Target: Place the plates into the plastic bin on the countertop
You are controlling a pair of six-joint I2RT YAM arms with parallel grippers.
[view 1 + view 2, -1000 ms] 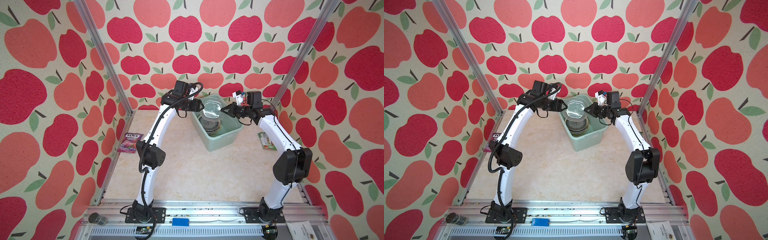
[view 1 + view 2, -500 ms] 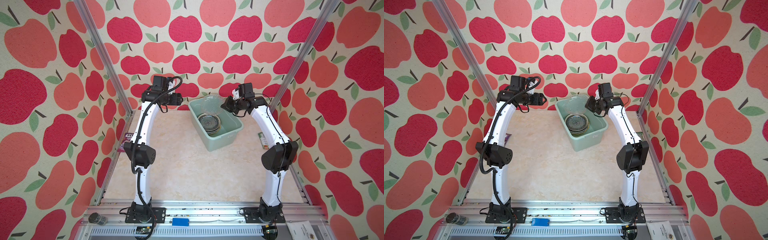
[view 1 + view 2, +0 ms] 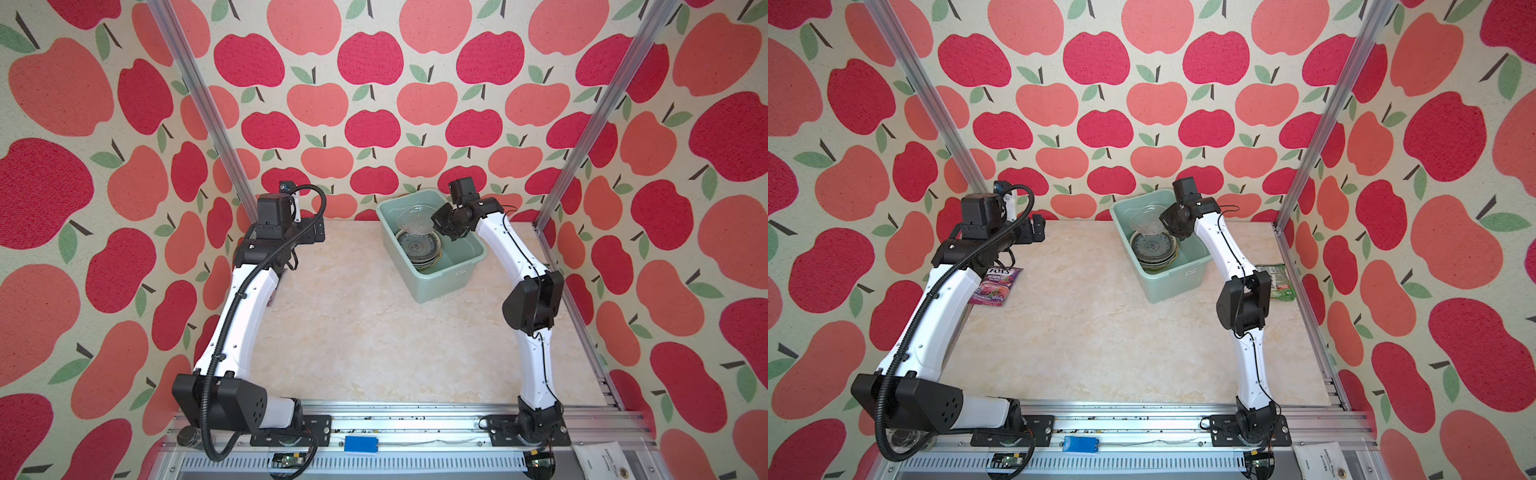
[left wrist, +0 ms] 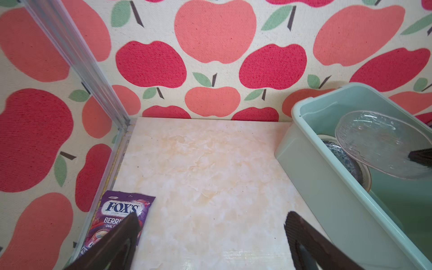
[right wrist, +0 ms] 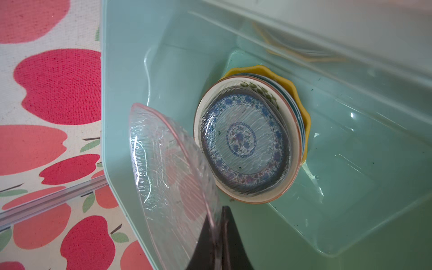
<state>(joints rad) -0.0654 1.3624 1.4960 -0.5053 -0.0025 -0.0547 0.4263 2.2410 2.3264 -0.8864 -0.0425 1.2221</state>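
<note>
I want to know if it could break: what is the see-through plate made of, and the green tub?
The see-through plate looks like clear glass, maybe hard plastic: ribbed, shiny, the tub shows through it. The green tub looks like smooth, glossy plastic with a rolled rim.

Even light falls on apple-print walls (image 3: 370,62), red and coral fruit on cream. One aluminium post (image 3: 197,95) climbs the corner behind the left gripper (image 3: 318,226), a second post (image 3: 605,104) the corner behind the right gripper (image 3: 434,226).
</note>
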